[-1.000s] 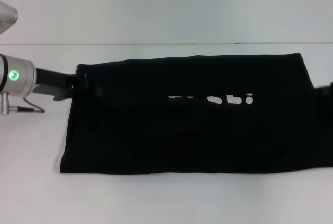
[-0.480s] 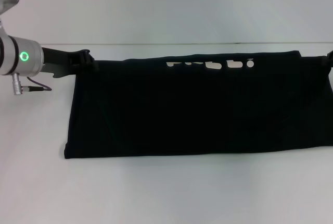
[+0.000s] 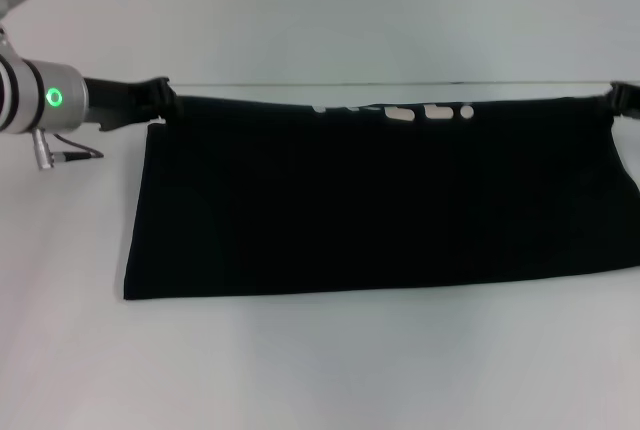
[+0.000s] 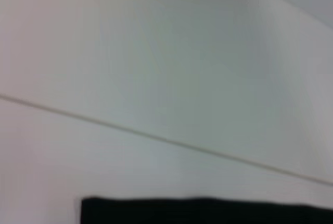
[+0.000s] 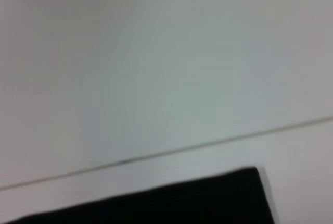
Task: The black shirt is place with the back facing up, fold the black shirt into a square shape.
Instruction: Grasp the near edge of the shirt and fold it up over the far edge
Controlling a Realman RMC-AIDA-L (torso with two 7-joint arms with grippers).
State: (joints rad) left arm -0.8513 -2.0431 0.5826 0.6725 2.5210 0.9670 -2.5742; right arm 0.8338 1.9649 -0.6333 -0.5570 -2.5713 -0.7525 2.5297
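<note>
Over the last sec I've dragged the top layer of the black shirt (image 3: pixel 380 200) back toward the far edge of the worktop (image 3: pixel 300 370). The pale lettering (image 3: pixel 400 110), mid-cloth a sec ago, now sits right on the far fold line, still in sight. So the lengthwise fold looks about done: the shirt lies as one long band across the worktop, near edge flat, running from near the left side to past the right side of the head view.

My left fingers (image 3: pixel 160 100) are at the far-left corner of the cloth, my right fingers (image 3: pixel 622 98) at the far-right corner. They're pinching the cloth, both still clamped.

Band's not square yet; prob needs crosswise folds next.

Count: 1 shirt, 2 arms, 1 worktop.
</note>
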